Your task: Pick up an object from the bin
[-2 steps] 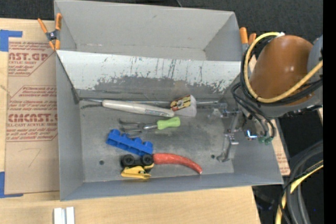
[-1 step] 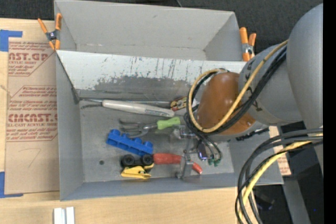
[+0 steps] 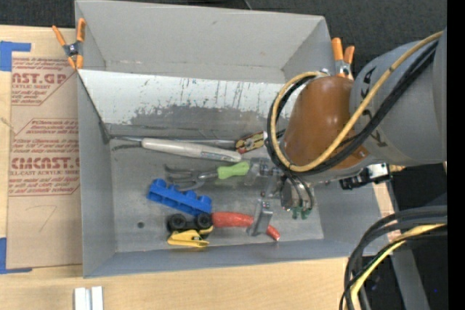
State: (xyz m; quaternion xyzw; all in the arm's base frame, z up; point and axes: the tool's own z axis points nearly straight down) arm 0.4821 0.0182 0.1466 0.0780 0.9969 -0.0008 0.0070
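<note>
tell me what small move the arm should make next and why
Probably ease the pincer straight down: it sits over the right end of the slim red tool near the grey metal bin's front wall.

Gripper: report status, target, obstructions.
Gripper low in bin, near corner, over red-handled tool. Hold unconfirmed. Black-and-yellow piece and blue plastic piece close beside the tool; green-handled tool behind.
</note>
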